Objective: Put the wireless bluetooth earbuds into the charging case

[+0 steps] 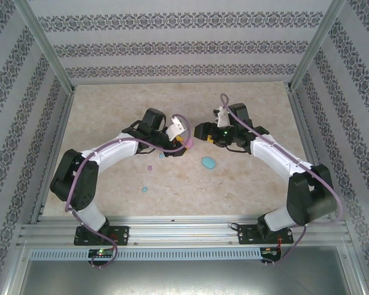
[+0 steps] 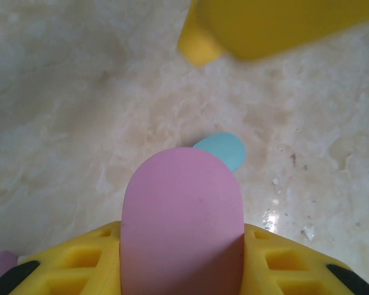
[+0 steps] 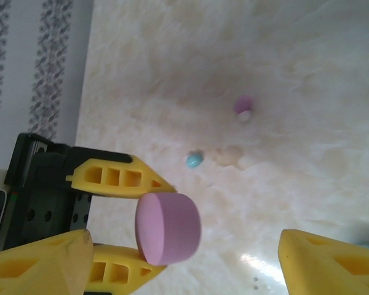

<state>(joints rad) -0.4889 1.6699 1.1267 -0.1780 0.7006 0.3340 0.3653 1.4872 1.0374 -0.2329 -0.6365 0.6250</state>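
Note:
My left gripper [image 2: 181, 249] is shut on a pink oval charging case [image 2: 181, 215], which sticks out from between its yellow fingers [image 3: 120, 178]. From the right wrist view the same case [image 3: 167, 227] hangs above the table. My right gripper [image 3: 184, 249] is open, its yellow fingers spread wide on either side of the pink case with nothing between the pads. From above, the two grippers [image 1: 184, 141] [image 1: 204, 132] meet tip to tip at mid-table. A pink earbud [image 3: 244, 106] and a light blue earbud [image 3: 194, 160] lie loose on the table. A light blue case [image 1: 208, 163] lies closed below the grippers.
The table is pale marble [image 1: 234, 196], walled by patterned panels on three sides. The pink earbud [image 1: 150, 166] and a blue earbud [image 1: 144, 189] lie left of centre near the left arm. A metal rail [image 1: 184, 230] runs along the near edge.

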